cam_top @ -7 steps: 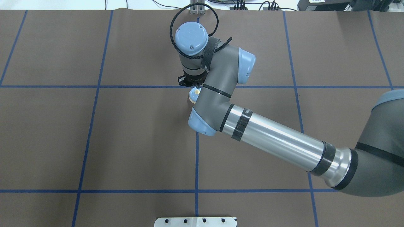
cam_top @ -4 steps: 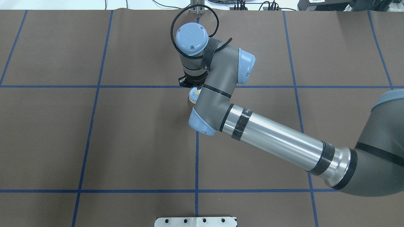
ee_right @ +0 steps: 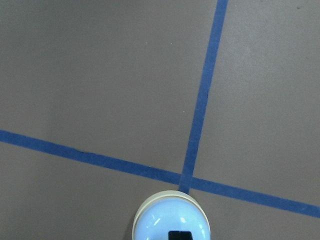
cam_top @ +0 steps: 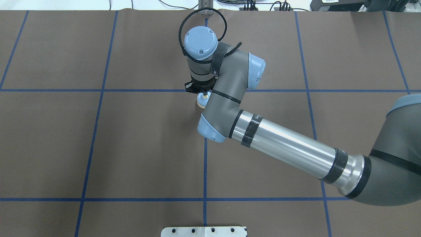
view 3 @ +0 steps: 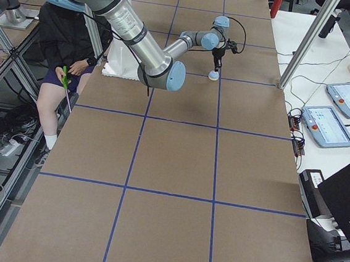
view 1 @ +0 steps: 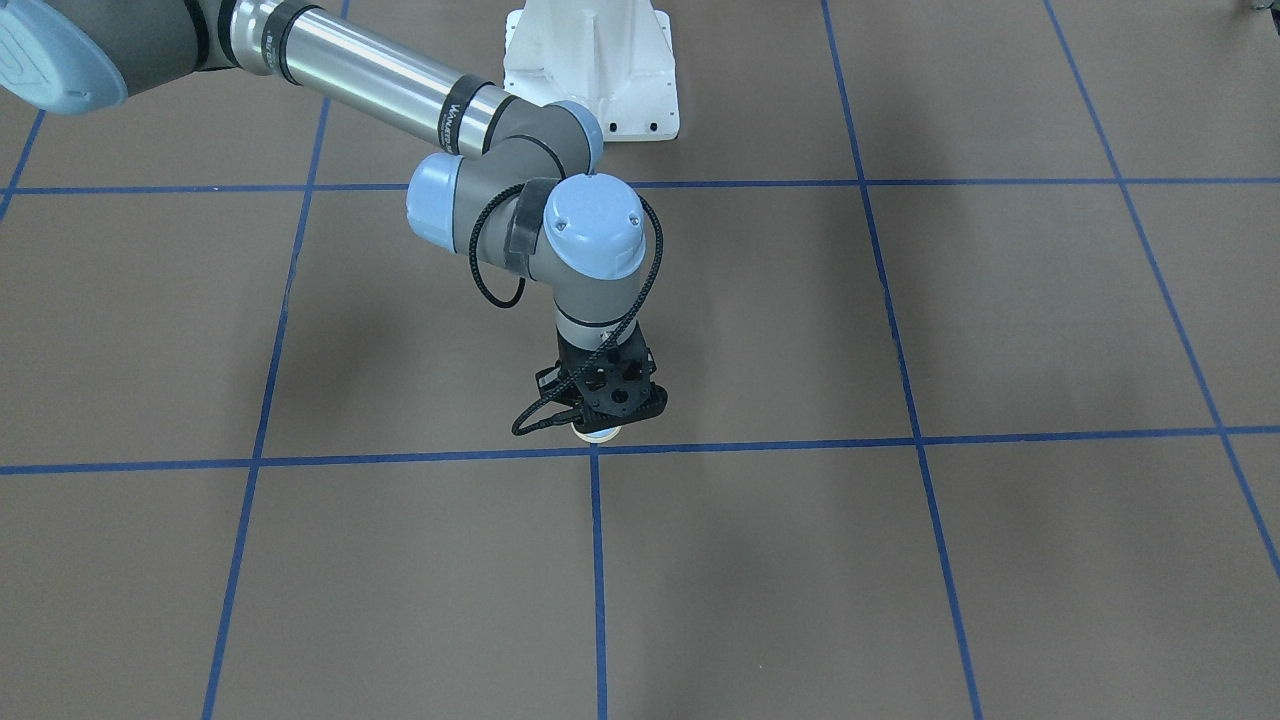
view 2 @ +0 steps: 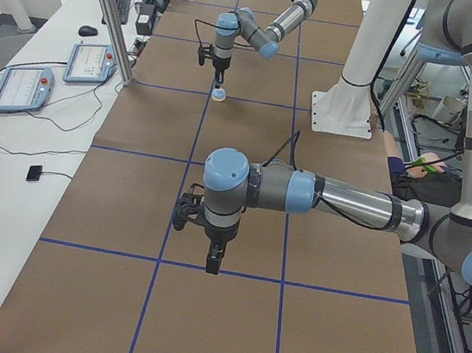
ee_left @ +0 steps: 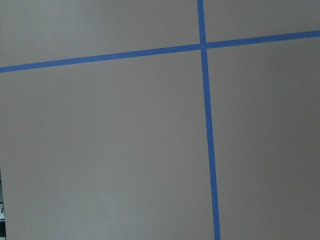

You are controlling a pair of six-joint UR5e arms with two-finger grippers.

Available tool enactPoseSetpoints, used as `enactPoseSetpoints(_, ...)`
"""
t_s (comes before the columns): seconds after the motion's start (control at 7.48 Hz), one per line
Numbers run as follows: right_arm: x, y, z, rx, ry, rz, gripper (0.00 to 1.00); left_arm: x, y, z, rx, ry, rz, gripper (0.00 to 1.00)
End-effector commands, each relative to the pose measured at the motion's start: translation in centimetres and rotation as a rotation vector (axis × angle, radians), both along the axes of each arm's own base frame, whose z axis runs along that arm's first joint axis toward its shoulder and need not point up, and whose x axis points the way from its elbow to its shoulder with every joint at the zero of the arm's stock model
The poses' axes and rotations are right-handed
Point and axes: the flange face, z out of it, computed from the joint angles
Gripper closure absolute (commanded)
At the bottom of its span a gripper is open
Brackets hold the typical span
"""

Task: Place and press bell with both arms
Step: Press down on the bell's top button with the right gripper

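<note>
The right claw [cam_top: 205, 93] points straight down with the bell [cam_top: 200, 101] directly beneath it, standing upright on the brown bench [cam_top: 131, 148]. In the right wrist view a single dark fingertip [ee_right: 180, 234] sits on the crown of the light-blue dome [ee_right: 165, 222], so the fingers appear drawn together and resting on the top of the bell rather than clasping its sides. The bell's cream base lies just beside a crossing of the blue tape lines [cam_top: 205, 171], on the robot's side of it. From across the bench, the claw's black frame [view 1: 605, 392] hides nearly all of the bell, leaving only a sliver of its base at the lower edge. The left claw [view 2: 212, 260] hangs over the bench well apart from the bell, pointing down from high above the surface; it appears only in the view from the bench's end, so I cannot tell whether its fingers are apart or together.
</note>
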Motion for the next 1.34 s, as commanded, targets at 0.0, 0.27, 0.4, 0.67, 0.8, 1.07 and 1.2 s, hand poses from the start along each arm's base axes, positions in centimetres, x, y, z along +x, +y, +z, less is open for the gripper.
enactPoseSetpoints(0.0,-0.4,0.2,0.6,-0.004,0.006,-0.006,1.0,0.0,0.0,0.0,0.0,0.0,0.001,0.0)
enactPoseSetpoints(0.27,-0.5,0.3,0.8,-0.006,0.009,-0.007,1.0,0.0,0.0,0.0,0.0,0.0,0.001,0.0)
enactPoseSetpoints(0.4,-0.5,0.3,0.8,-0.006,0.009,-0.007,1.0,0.0,0.0,0.0,0.0,0.0,0.001,0.0)
enactPoseSetpoints(0.67,-0.4,0.3,0.1,-0.002,0.001,-0.006,1.0,0.0,0.0,0.0,0.0,0.0,0.001,0.0)
enactPoseSetpoints(0.8,0.1,0.1,-1.0,0.003,-0.016,-0.007,1.0,0.0,0.0,0.0,0.0,0.0,0.001,0.0)
enactPoseSetpoints(1.07,1.8,-0.9,-2.0,-0.005,-0.044,-0.004,1.0,0.0,0.0,0.0,-0.001,0.0,0.0,0.0)
enactPoseSetpoints(1.2,3.0,-1.9,-2.3,-0.009,-0.053,0.006,0.84,0.1,0.0,0.1,-0.003,0.0,0.0,0.0)
